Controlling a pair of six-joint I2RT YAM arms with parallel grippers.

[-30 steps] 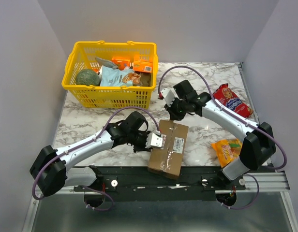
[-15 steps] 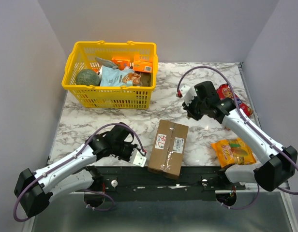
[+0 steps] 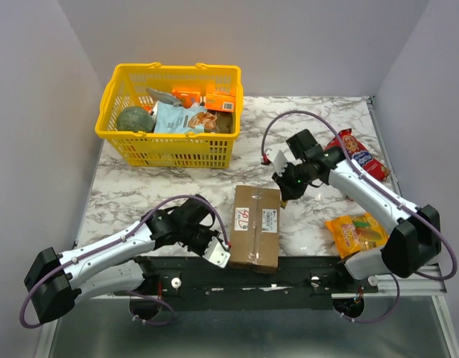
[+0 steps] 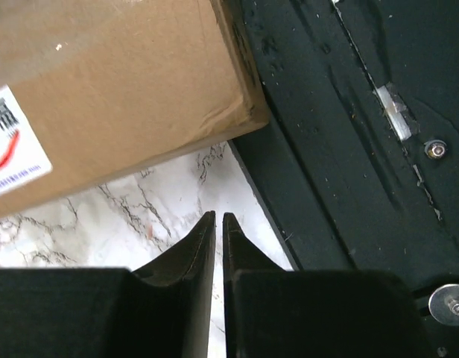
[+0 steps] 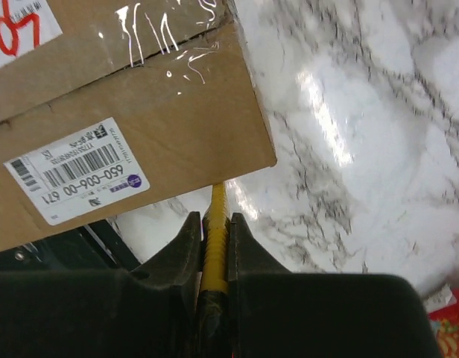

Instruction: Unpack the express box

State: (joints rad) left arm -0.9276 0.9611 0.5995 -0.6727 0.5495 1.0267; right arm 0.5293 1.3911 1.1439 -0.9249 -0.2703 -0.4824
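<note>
The express box (image 3: 255, 227), brown cardboard with a white label, a red-scribbled sticker and clear tape, lies at the table's near edge. It also shows in the left wrist view (image 4: 118, 89) and the right wrist view (image 5: 125, 97). My left gripper (image 3: 217, 252) is shut and empty, just left of the box's near left corner; its tips (image 4: 218, 218) are over marble, short of the box. My right gripper (image 3: 283, 186) is shut on a yellow ridged tool (image 5: 215, 231), whose tip reaches the box's far right corner.
A yellow basket (image 3: 170, 153) full of groceries stands at the back left. A red snack packet (image 3: 356, 154) and an orange candy bag (image 3: 356, 233) lie on the right. A black base rail (image 3: 214, 272) runs along the near edge.
My right gripper has moved to the box's far right corner. My left gripper has moved to the box's near left corner. The box has shifted slightly left.
</note>
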